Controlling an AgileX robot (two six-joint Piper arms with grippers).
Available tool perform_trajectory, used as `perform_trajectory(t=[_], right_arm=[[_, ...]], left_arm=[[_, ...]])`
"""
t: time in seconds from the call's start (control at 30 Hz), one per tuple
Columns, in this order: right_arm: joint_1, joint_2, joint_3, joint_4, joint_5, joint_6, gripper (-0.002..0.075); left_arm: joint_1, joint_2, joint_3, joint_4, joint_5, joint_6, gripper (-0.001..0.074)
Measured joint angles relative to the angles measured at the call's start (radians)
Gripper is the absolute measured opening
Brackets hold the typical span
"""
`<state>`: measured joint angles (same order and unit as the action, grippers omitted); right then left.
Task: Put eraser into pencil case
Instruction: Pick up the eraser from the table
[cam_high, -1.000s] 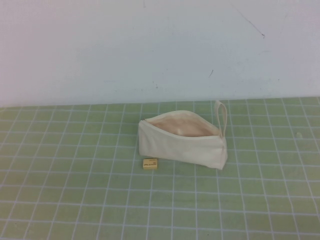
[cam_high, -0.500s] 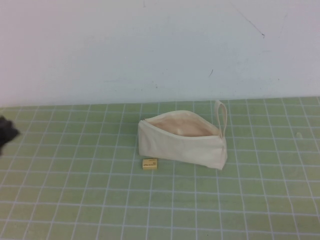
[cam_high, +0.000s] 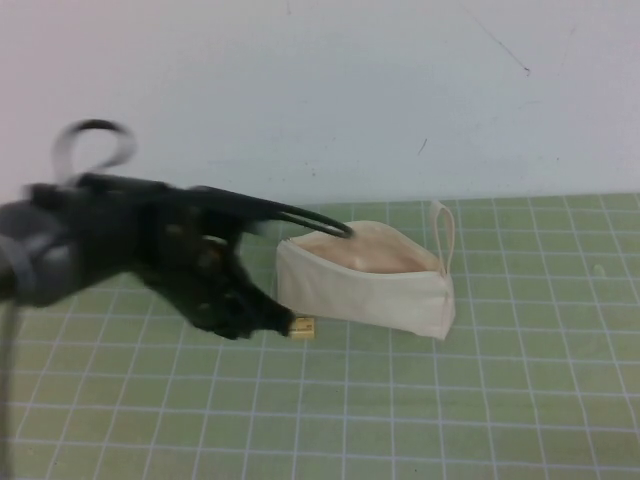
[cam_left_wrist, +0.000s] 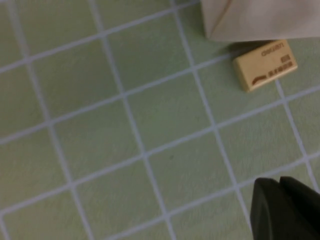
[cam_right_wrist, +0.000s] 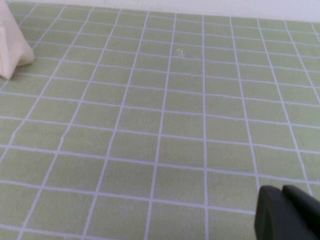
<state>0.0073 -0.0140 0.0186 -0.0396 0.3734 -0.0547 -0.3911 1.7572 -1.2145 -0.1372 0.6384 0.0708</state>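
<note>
The cream pencil case (cam_high: 365, 285) lies on the green grid mat with its top open, tan lining showing and its loop strap (cam_high: 443, 230) at the right end. The tiny yellow-tan eraser (cam_high: 305, 327) lies on the mat just in front of the case's left corner. It also shows in the left wrist view (cam_left_wrist: 265, 64), dark print up, beside the case's corner (cam_left_wrist: 260, 17). My left gripper (cam_high: 280, 322) is low over the mat, its tip just left of the eraser, fingers together and empty (cam_left_wrist: 280, 182). My right gripper (cam_right_wrist: 282, 190) is out of the high view, shut and empty.
The green grid mat (cam_high: 480, 400) runs back to a white wall (cam_high: 320, 100). A black cable from the left arm arcs up above the arm, well left of the case. The right wrist view catches one corner of the case (cam_right_wrist: 12, 45), far from the right gripper.
My left arm has swept in from the left edge to the eraser's left side. The eraser and the pencil case have not moved.
</note>
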Motion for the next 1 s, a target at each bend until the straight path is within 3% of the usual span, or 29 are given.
perform_trajectory(t=[0.17, 0.5, 0.6, 0.8, 1.0], right_arm=[[0.0, 0.0, 0.0, 0.0, 0.0, 0.0, -0.0001], [0.0, 0.0, 0.0, 0.0, 0.0, 0.0, -0.0001], [0.0, 0.0, 0.0, 0.0, 0.0, 0.0, -0.0001], [0.0, 0.0, 0.0, 0.0, 0.0, 0.0, -0.0001], [0.0, 0.0, 0.0, 0.0, 0.0, 0.0, -0.0001]], left_arm=[[-0.116, 0.153, -0.133, 0.217, 0.059, -0.186, -0.0001], [-0.116, 0.174, -0.149, 0.122, -0.008, -0.23, 0.0015], [-0.113, 0.176, -0.155, 0.105, -0.036, -0.23, 0.0118], [-0.113, 0.211, -0.159, 0.095, -0.07, -0.23, 0.0486], [-0.113, 0.267, -0.161, 0.099, -0.127, -0.261, 0.0469]])
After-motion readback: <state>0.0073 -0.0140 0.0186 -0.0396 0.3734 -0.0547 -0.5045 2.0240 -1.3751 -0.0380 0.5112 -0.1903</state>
